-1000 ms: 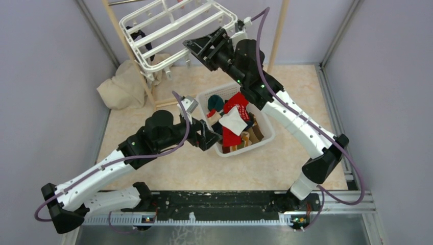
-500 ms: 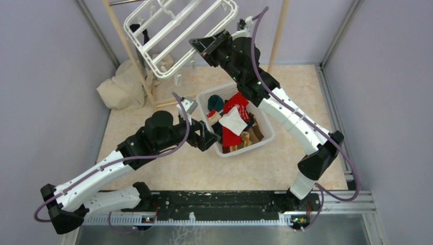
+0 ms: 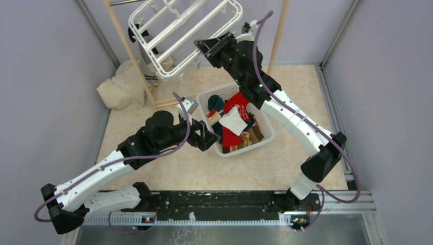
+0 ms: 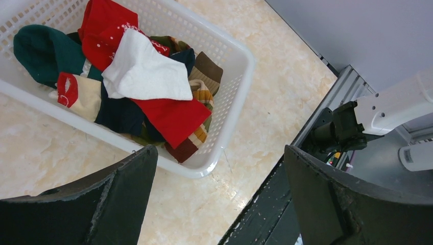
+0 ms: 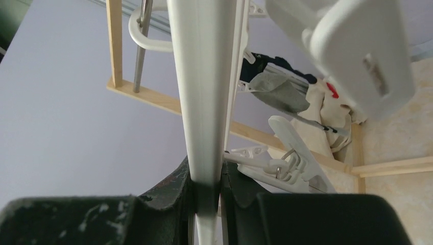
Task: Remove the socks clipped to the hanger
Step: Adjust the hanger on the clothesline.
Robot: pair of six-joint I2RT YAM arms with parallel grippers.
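At the far left of the worktop (image 3: 204, 173) a heap of beige cloth (image 3: 120, 87) lies against the foot of a wooden pole (image 3: 127, 51). This pole rises to the left of the hanger (image 3: 178, 30). The hanger hangs high at the back, above the far part of the worktop and well apart from the floor of the cell. It is tilted, and in the top view its long axis and its crossbars run from the near left to the far right. A dark sock (image 3: 138, 35) hangs at its left end, partly hidden behind the white frame. Lower down, the left gripper (image 3: 204, 138) hovers just beside the left wall of the white basket (image 3: 268, 137). Its jaws stand wide apart with nothing between them. The left wrist view shows the basket holding a loose pile with a red sock (image 4: 173, 117), a white sock (image 4: 145, 74) and a dark green sock (image 4: 38, 51). The right gripper (image 3: 207, 47) is raised above the basket, at the near long edge of the hanger, and its jaws are clamped on this white bar (image 5: 201, 76). Behind the bar, the right wrist view shows a grey sock (image 5: 278, 92) beside another dark piece, both hanging from the frame. A white clip (image 5: 296, 148) dangles below them, and a second clip (image 5: 357, 51) covers the upper right corner of this view.
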